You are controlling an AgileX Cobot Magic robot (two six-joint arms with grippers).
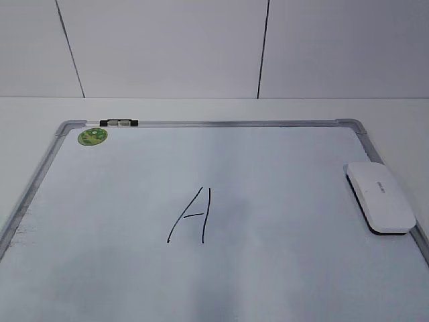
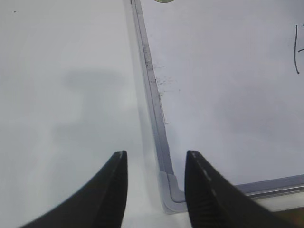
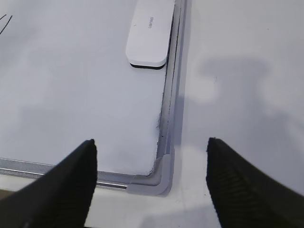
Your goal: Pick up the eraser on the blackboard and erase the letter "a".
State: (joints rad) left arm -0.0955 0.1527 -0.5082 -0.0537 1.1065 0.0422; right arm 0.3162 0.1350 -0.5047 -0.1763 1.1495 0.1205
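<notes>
The right tool [image 3: 151, 183] hangs with its jaws wide apart over the near right corner of the blackboard [image 3: 164, 142], holding nothing. Straight ahead of it the eraser [image 3: 149, 31] lies flat against the right edge, its long axis running along the frame. The left tool [image 2: 156, 187], also open and empty, sits at the near left corner, much farther away, so the right arm looks better placed.

Even, bright, diffuse light; slight bluish cast. Soft blurred shadows on the table [image 3: 237, 80] in both wrist views. Blackboard [image 1: 268, 201] surface shows faint grey smudging, no hard glare. Exterior view sharp; near gripper fingers [image 2: 114, 190] dark and soft-focused, wrist pictures slightly grainy
</notes>
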